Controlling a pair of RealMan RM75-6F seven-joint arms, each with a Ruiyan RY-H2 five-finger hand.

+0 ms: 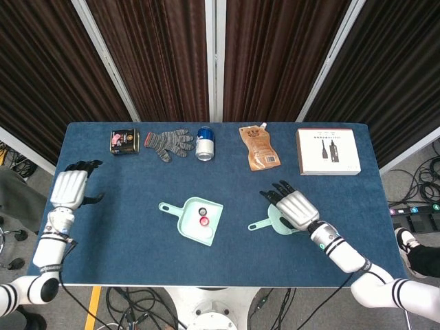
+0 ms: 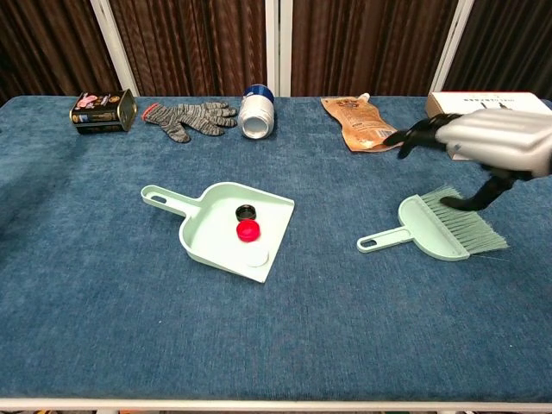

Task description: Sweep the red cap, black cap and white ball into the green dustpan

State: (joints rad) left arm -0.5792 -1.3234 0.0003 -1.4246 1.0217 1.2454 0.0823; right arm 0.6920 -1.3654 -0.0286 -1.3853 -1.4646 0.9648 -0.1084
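Note:
The green dustpan [image 1: 187, 221] [image 2: 205, 226] lies mid-table, handle pointing back left. Inside it sit the black cap [image 1: 202, 211] [image 2: 247, 211], the red cap [image 1: 204, 221] [image 2: 248, 229] and the white ball [image 2: 250, 255] by the pan's front lip. A green hand brush [image 1: 269, 222] [image 2: 435, 228] lies flat on the cloth to the right. My right hand [image 1: 297, 207] [image 2: 487, 138] hovers just over the brush's bristle end with fingers spread, holding nothing. My left hand [image 1: 69, 188] is far off at the table's left edge, empty with fingers apart, and only the head view shows it.
Along the back edge stand a dark tin [image 1: 124, 141], a grey glove [image 1: 168, 142], a blue-and-white can [image 1: 205, 143] on its side, a brown pouch [image 1: 258, 146] and a white box [image 1: 328, 150]. Blue cloth covers the table.

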